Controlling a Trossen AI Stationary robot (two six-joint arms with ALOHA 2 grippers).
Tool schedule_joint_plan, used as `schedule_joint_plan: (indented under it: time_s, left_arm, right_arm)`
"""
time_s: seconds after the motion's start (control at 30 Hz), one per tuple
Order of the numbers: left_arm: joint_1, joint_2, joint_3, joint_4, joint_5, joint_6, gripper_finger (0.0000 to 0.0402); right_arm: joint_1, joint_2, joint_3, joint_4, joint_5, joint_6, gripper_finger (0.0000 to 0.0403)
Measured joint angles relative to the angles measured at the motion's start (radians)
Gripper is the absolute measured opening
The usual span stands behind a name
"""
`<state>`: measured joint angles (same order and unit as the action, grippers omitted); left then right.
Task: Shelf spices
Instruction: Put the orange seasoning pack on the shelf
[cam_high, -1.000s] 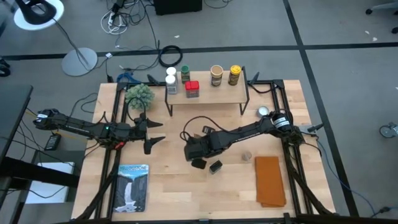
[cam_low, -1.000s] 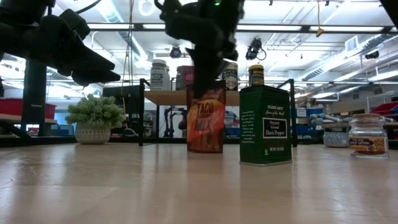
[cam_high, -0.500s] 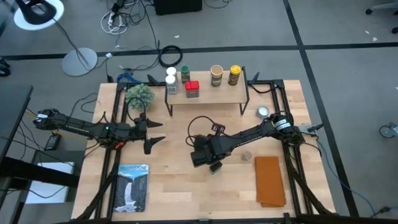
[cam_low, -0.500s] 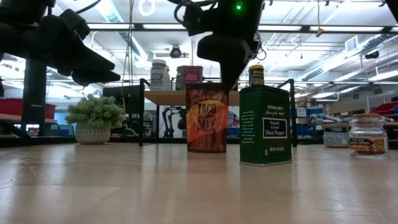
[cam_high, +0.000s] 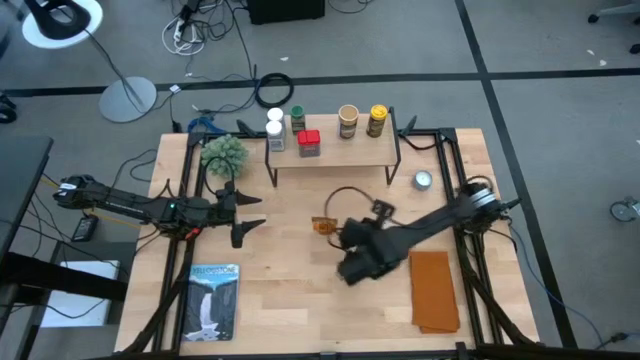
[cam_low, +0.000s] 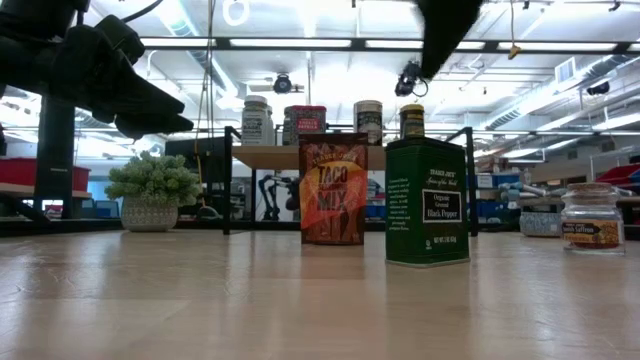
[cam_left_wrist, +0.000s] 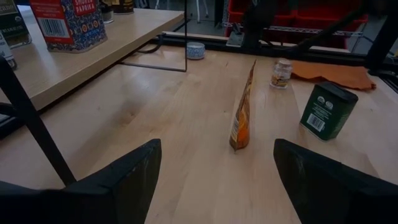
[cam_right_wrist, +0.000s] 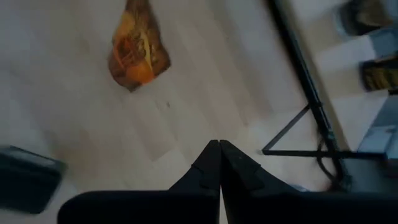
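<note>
The orange packet (cam_high: 323, 226) stands upright on its bottom edge on the table, mid-table (cam_low: 332, 190) and in front of the shelf (cam_high: 332, 150). To its right stands a dark pepper tin (cam_low: 427, 200), with a small jar (cam_low: 592, 215) farther right. The shelf carries white-capped jars (cam_high: 275, 131), a green-capped jar (cam_high: 297, 118), a red tin (cam_high: 308, 143), a tan canister (cam_high: 348, 122) and a yellow-capped jar (cam_high: 377, 120). My right gripper (cam_right_wrist: 219, 149) is shut, raised above the table just right of the packet (cam_right_wrist: 138, 46), over the tin. My left gripper (cam_left_wrist: 217, 186) is open and hovers left of the packet (cam_left_wrist: 241, 112).
A fuzzy green plant (cam_high: 224, 152) stands by the shelf's left end. A flat silver round tin (cam_high: 424, 180) lies right of the shelf. An orange cloth (cam_high: 433, 290) covers the near right of the table, and a picture book (cam_high: 213, 300) lies near left.
My right gripper has let go of the orange packet's top, risen, and moved toward the table's right edge. The packet stays upright where it was set down.
</note>
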<state>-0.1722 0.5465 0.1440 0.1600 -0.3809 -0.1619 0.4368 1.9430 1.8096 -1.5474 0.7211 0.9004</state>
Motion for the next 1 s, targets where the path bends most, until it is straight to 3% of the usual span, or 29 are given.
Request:
schedule_joint_plan:
  time_s: [0.1, 0.23, 0.33, 0.47, 0.7, 0.9, 1.0]
  left_arm:
    - [0.000, 0.000, 0.000, 0.001, 0.000, 0.000, 0.0317]
    - [0.000, 0.000, 0.000, 0.004, 0.000, 0.000, 0.0317]
    - [0.000, 0.000, 0.000, 0.007, 0.000, 0.000, 0.0317]
    - [0.000, 0.000, 0.000, 0.008, 0.000, 0.000, 0.0317]
    - [0.000, 0.000, 0.000, 0.009, 0.000, 0.000, 0.0317]
    - [0.000, 0.000, 0.000, 0.006, 0.000, 0.000, 0.0317]
    - [0.000, 0.000, 0.000, 0.005, -0.002, 0.000, 0.0317]
  right_arm:
    - [0.052, -0.121, -0.100, -0.008, 0.033, 0.135, 0.0000]
    - [0.108, -0.276, -0.302, 0.112, 0.034, 0.246, 0.0000]
    - [0.139, -0.382, -0.486, 0.320, 0.029, 0.235, 0.0000]
    - [0.143, -0.505, -0.748, 0.734, -0.009, 0.098, 0.0000]
    - [-0.060, -0.702, -1.074, 1.425, -0.339, -0.286, 0.0000]
    - [-0.293, -0.715, -1.089, 1.446, -0.562, -0.411, 0.0010]
    - [-0.338, -0.683, -1.040, 1.464, -0.590, -0.514, 0.0021]
